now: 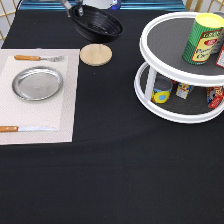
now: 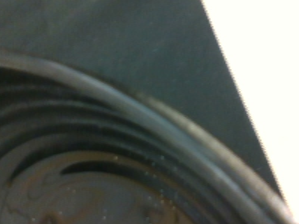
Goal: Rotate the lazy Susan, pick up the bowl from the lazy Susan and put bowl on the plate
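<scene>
The glossy black bowl (image 1: pixel 98 23) hangs tilted near the exterior view's top centre, off the lazy Susan (image 1: pixel 150 50) and just beyond a wooden coaster. My gripper (image 1: pixel 75 8) shows only partly at the top edge and is shut on the bowl's left rim. The wrist view shows the bowl's (image 2: pixel 93 165) concentric inner rings and rim from close by, over the black cloth. The silver plate (image 1: pixel 37 83) lies empty on a pale placemat at the left, well away from the bowl.
A round wooden coaster (image 1: pixel 95 54) lies between the bowl and the placemat (image 1: pixel 65 110). A fork (image 1: pixel 39 58) and a knife (image 1: pixel 25 129) flank the plate. The lazy Susan at the right holds a green can (image 1: pixel 202 39) on top and a can and some small packages below.
</scene>
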